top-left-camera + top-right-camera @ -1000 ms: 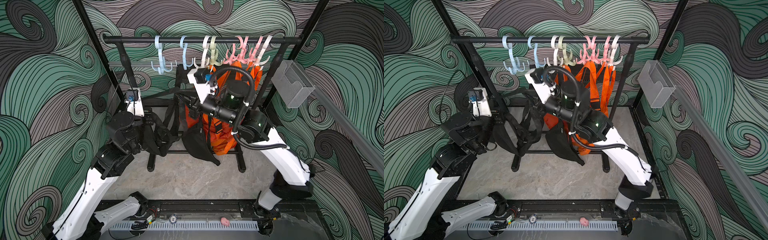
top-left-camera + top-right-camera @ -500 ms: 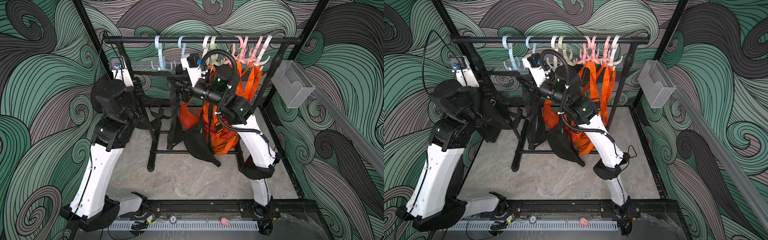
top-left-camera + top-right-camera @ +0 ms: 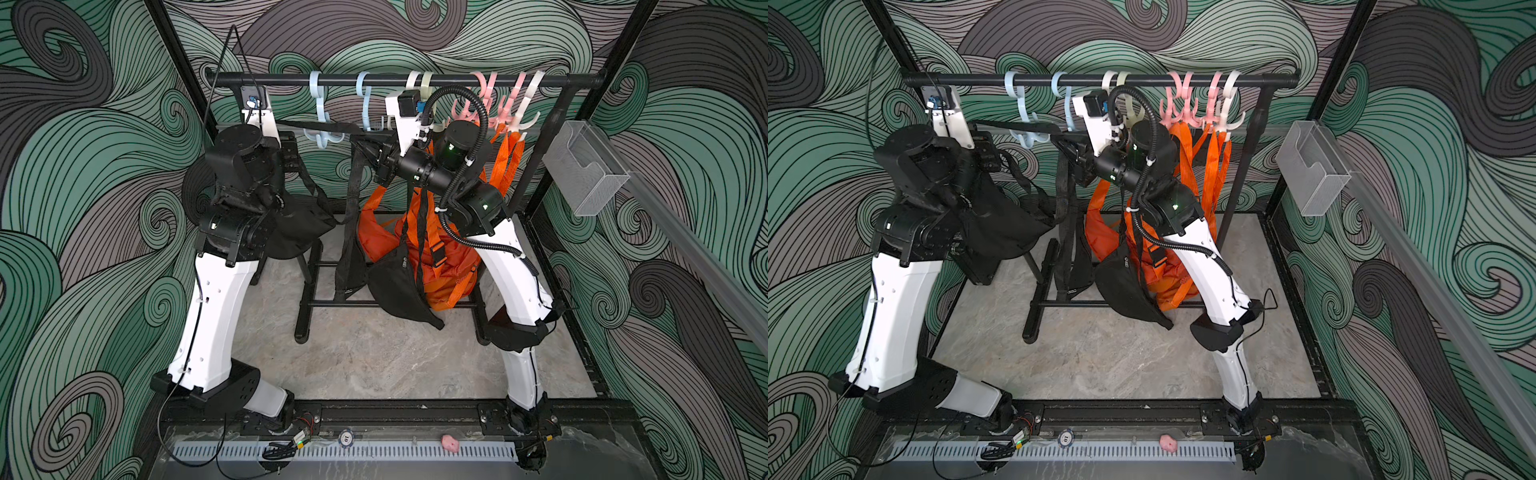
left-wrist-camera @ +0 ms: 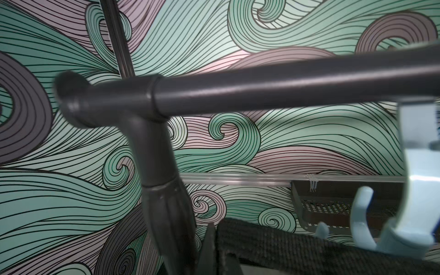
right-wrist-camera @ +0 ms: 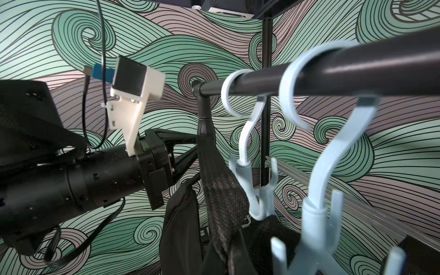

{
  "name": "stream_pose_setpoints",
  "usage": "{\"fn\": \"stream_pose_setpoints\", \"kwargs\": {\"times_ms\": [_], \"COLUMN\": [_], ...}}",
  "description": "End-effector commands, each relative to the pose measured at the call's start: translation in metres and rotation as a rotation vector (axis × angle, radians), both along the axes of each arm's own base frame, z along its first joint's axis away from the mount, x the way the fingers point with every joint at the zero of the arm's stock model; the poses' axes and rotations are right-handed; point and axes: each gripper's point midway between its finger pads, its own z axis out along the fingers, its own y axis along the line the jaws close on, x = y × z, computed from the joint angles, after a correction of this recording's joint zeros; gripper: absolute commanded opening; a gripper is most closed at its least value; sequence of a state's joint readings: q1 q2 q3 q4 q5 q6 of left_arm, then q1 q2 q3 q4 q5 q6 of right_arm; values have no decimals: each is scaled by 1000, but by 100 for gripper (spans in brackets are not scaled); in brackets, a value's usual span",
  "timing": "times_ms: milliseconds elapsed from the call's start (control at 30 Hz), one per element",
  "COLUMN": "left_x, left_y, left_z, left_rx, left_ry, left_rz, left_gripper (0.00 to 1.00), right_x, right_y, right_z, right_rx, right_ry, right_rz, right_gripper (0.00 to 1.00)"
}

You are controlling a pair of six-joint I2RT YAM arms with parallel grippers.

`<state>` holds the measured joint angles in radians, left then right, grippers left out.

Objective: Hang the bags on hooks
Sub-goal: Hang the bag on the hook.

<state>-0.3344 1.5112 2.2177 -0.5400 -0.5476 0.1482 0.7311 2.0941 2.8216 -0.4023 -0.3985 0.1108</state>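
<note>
The black bag [image 3: 299, 224] sagged against the left arm, clear of the surface [image 3: 365, 357], while its strap [image 3: 299, 123] ran taut beneath the rail [image 3: 291, 79], crossing the prongs of a pale blue hook [image 3: 319, 104]; whether it had caught there could not be told. The left gripper [image 3: 286, 133] and right gripper [image 3: 368, 145] were each clamped on an end of that stretch. Orange bags [image 3: 453, 266] hung from pink hooks [image 3: 486, 108] farther along.

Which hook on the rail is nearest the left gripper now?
The outermost light blue hook, first in from the rail end beside the left gripper. The black strap passes its prongs. The other blue hook hangs farther along.
</note>
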Motion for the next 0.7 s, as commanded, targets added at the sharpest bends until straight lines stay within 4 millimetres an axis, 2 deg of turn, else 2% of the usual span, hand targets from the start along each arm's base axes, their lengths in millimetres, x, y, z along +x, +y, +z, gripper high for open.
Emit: {"fn": "stream_pose_setpoints", "kwargs": {"times_ms": [0,133,367,533,667], "left_x": [8,16,8,13,15], "left_y": [1,-4,-10,-13,-18], "left_z": [-7,-21,-44,-75,-93], "left_rx": [12,4,-44,-58,-83], "left_ry": [36,79,128,193,224], "left_rz": [-4,-24,-74,-82,-106], "left_gripper": [0,0,0,0,0], "right_x": [6,11,7,5,-1], "right_y": [3,8,17,28,41], "right_z": [-8,-24,-44,-64,-73], "right_rx": [-2,-38,-78,-113,-102], "right_ry": [27,74,136,155,132], "right_rz": [25,32,35,-33,-72], "right_gripper": [0,0,0,0,0]}}
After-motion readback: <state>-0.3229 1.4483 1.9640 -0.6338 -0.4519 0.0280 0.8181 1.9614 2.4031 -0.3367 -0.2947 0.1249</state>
